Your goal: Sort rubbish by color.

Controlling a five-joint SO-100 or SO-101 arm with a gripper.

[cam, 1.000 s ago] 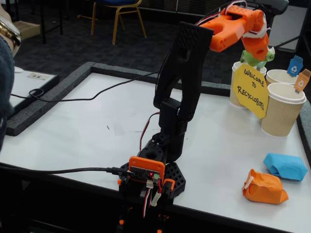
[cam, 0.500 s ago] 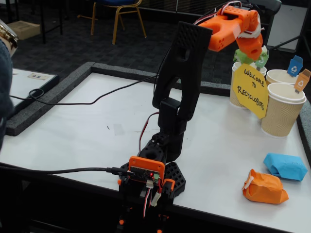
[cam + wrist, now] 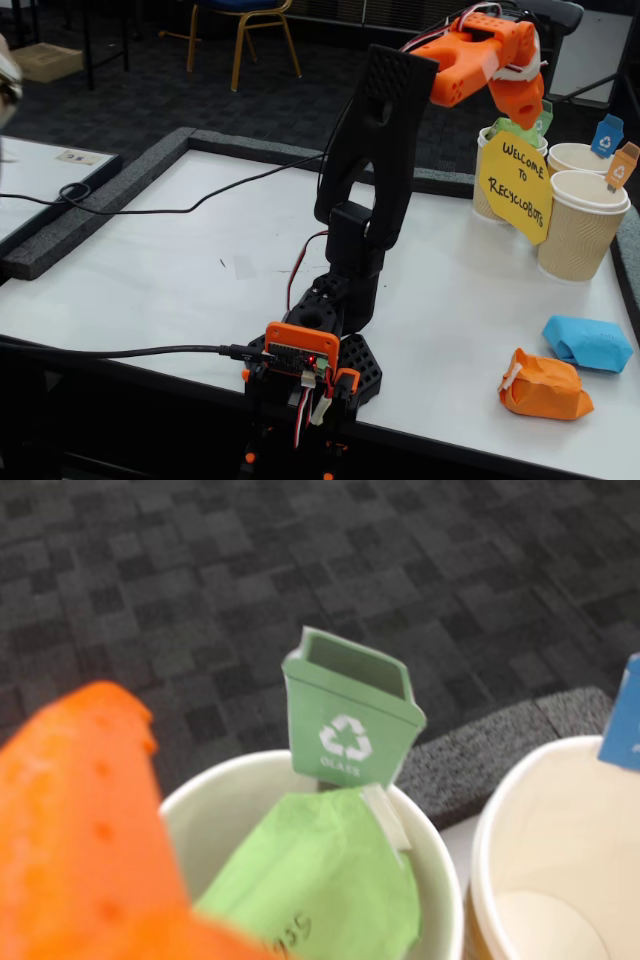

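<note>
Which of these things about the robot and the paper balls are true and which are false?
1. The green paper wad sits in the cup with the green recycling tag. True.
2. The blue paper wad is inside a cup. False: it lies on the table.
3. The orange paper wad lies beside the blue one. True.
4. The sign is pink. False: it is yellow.

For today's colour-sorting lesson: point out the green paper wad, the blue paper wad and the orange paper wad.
green paper wad (image 3: 320, 880), wrist view, its creased top face.
blue paper wad (image 3: 588, 342), fixed view, its upper surface.
orange paper wad (image 3: 545, 385), fixed view, its middle.
</note>
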